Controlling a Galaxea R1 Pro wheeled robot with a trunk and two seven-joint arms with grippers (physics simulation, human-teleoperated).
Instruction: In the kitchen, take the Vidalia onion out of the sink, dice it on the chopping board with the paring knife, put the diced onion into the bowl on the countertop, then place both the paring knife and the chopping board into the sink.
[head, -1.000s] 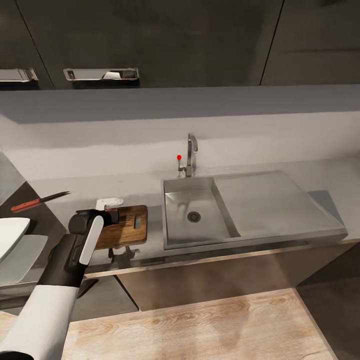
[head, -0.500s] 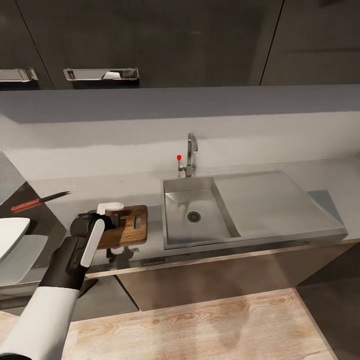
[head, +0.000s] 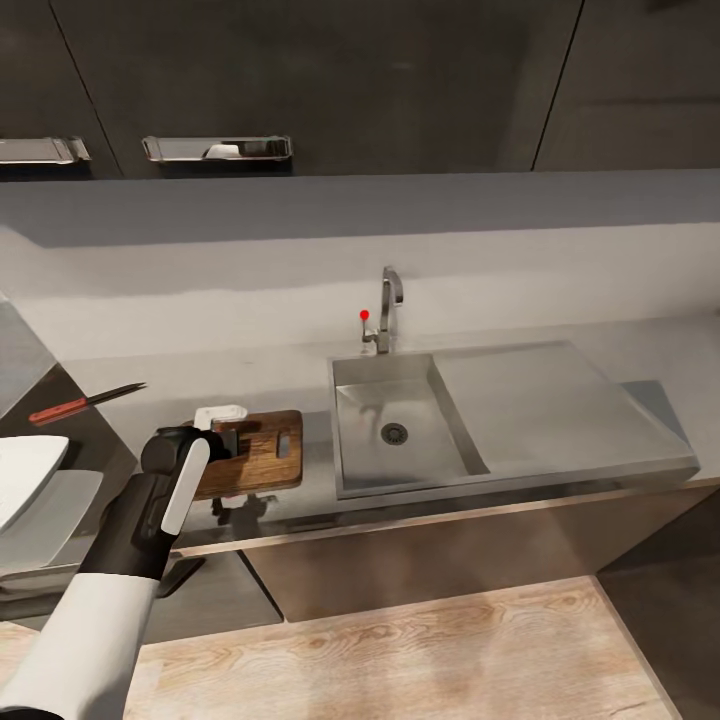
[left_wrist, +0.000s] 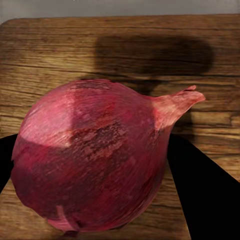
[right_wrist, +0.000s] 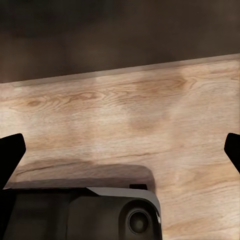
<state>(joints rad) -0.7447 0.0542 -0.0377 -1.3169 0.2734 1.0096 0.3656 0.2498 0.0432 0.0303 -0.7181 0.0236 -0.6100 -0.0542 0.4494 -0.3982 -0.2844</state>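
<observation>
1 long grey countertop (head: 560, 340) carries everything here, and set into it is 1 steel sink (head: 410, 400), its basin holding nothing but the drain, with 1 chrome tap (head: 388, 300) behind. Just left of the sink lies 1 wooden chopping board (head: 265, 455), and the left gripper (head: 222, 440) hovers over its left end. From the left wrist view, 1 onion (left_wrist: 95, 160), red-skinned, sits clamped between the 2 dark fingers (left_wrist: 200, 190), board grain right beneath it, so the onion looks about to be set down. My call: lower it straight, let it touch near the board's middle, and release only once it rests, since a round bulb may roll toward the edge. Further left, 1 paring knife (head: 85, 401) lies on the counter, well apart from the board, and 1 white bowl (head: 25, 475) peeks in at the frame edge. The right gripper's fingertips (right_wrist: 12, 150) stand wide apart, holding nothing, pointing down at the plank floor (right_wrist: 130, 120).
</observation>
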